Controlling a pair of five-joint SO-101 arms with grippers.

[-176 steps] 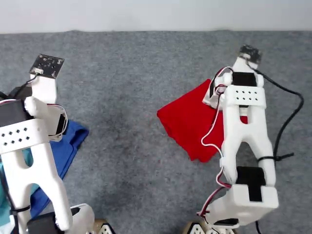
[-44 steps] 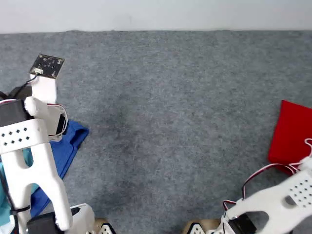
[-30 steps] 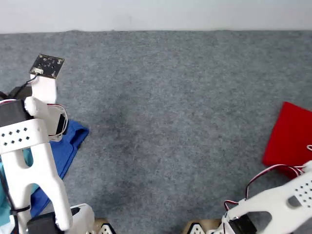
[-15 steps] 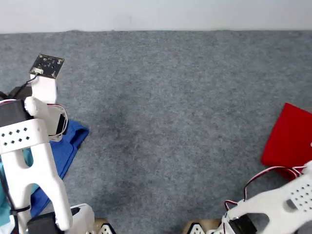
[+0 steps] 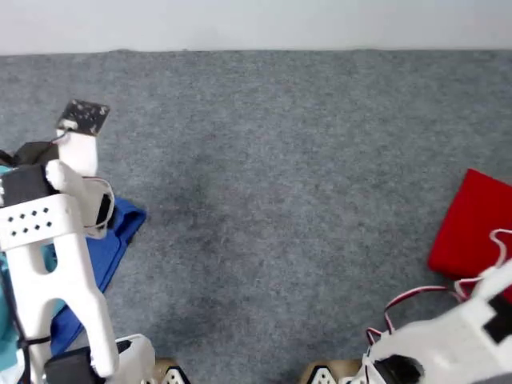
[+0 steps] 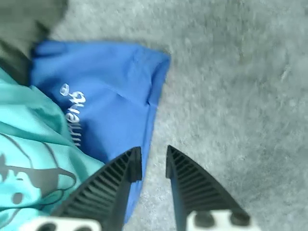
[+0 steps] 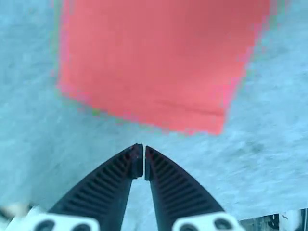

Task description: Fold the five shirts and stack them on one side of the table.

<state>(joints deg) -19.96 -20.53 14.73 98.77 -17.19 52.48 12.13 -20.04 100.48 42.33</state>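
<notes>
Grey felt tabletop point(image 5: 280, 160) under a white wall, with a folded red shirt point(image 5: 474, 224) on the right side and a loose heap of shirts on the left.
At the table's right edge the red shirt lies flat as a neat rectangle, just ahead of the right arm point(image 5: 456, 344). The right gripper point(image 7: 139, 161) sits over bare felt just short of the shirt's near edge, its fingertips pressed together with nothing between them. On the left side, a rumpled blue shirt point(image 5: 116, 232) lies partly under the left arm point(image 5: 56, 240). A teal shirt point(image 6: 29, 144) overlaps it, and a dark olive cloth point(image 6: 24, 24) touches both. The left gripper point(image 6: 153, 156) hangs over the blue shirt's edge where it meets the felt, its jaws a narrow gap apart and holding nothing.
</notes>
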